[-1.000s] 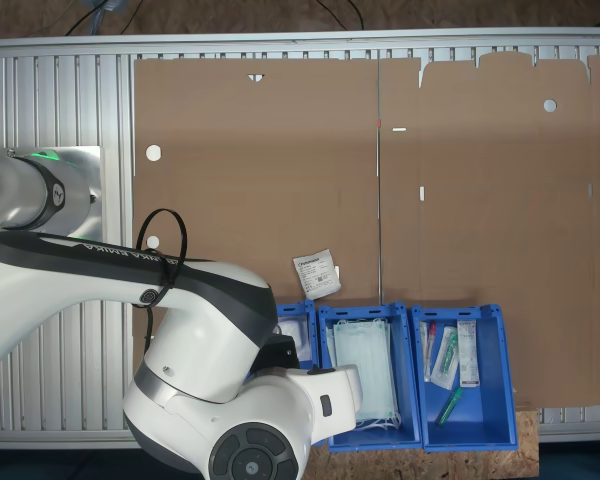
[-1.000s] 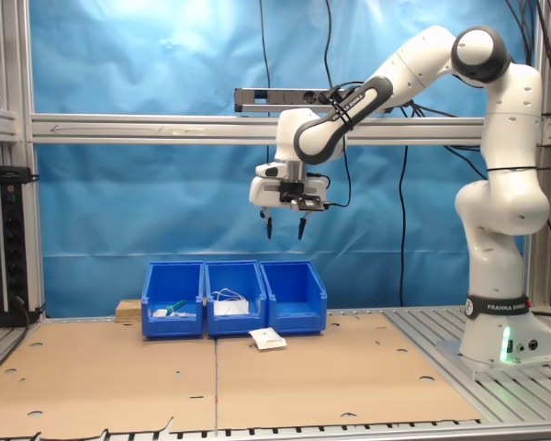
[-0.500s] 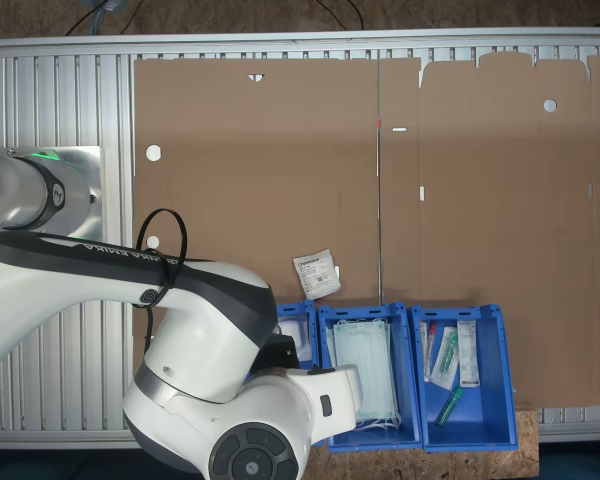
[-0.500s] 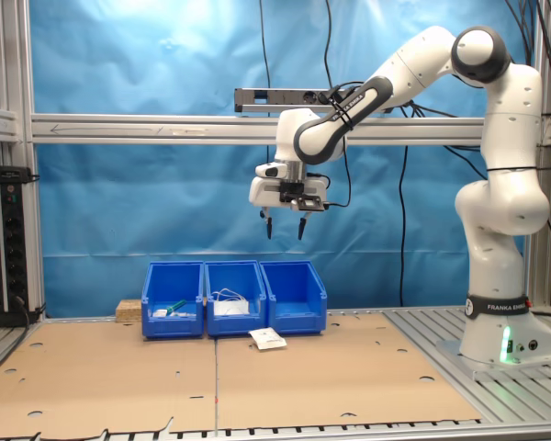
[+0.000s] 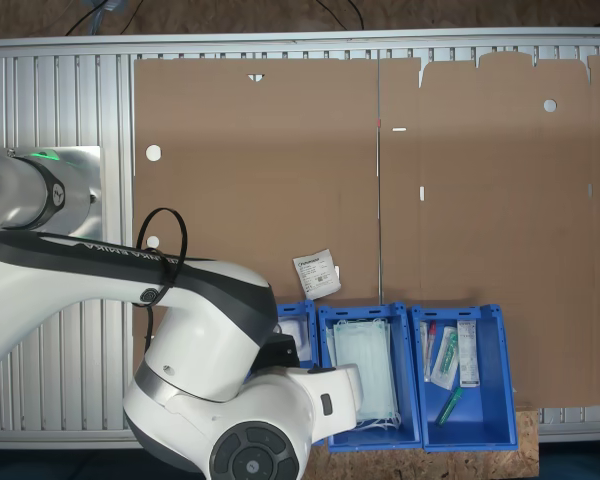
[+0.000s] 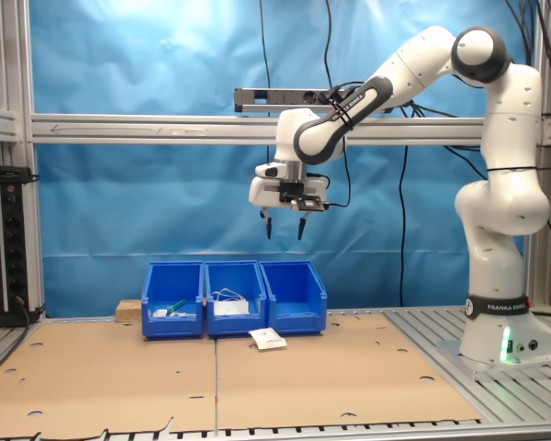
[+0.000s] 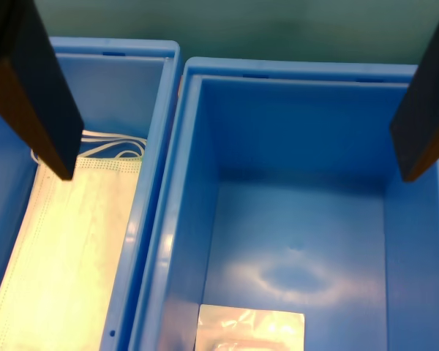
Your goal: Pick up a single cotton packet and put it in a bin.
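A small white cotton packet [image 5: 315,273] [image 6: 267,339] lies flat on the cardboard just in front of the row of blue bins. The bin [image 6: 294,296] [image 7: 300,124] holding small white packets stands at the second exterior view's right end of the row. In the first exterior view only its corner [image 5: 295,322] shows past the arm's body. One white packet [image 7: 252,329] lies on its floor. My gripper [image 6: 284,231] [image 7: 235,174] hangs high above this bin, open, with nothing between its dark fingers [image 7: 36,95].
The middle bin [image 5: 325,400] [image 6: 236,299] holds pale green face masks [image 7: 73,227]. The third bin [image 5: 495,390] [image 6: 174,299] holds syringe packs. Bare cardboard [image 5: 380,180] covers the table in front of the bins. Aluminium frame posts and a blue curtain stand behind.
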You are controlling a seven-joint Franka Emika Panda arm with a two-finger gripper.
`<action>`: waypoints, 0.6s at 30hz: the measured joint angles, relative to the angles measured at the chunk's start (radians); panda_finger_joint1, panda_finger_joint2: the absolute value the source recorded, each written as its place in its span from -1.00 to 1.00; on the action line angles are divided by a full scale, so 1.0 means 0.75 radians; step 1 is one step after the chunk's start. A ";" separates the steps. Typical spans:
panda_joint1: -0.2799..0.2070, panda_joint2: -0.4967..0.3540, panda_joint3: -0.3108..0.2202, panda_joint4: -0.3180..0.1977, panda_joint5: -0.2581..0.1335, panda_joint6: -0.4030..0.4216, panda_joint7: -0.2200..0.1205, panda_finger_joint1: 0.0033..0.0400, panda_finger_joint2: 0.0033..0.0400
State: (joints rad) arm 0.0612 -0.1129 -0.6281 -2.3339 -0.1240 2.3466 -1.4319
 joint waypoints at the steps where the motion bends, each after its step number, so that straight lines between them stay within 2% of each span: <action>1: 0.003 0.000 0.000 0.000 0.000 0.000 0.000 1.00 1.00; 18: 0.061 0.000 0.020 0.000 0.000 0.000 0.000 1.00 1.00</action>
State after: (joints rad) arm 0.1066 -0.1129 -0.6130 -2.3339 -0.1240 2.3466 -1.4319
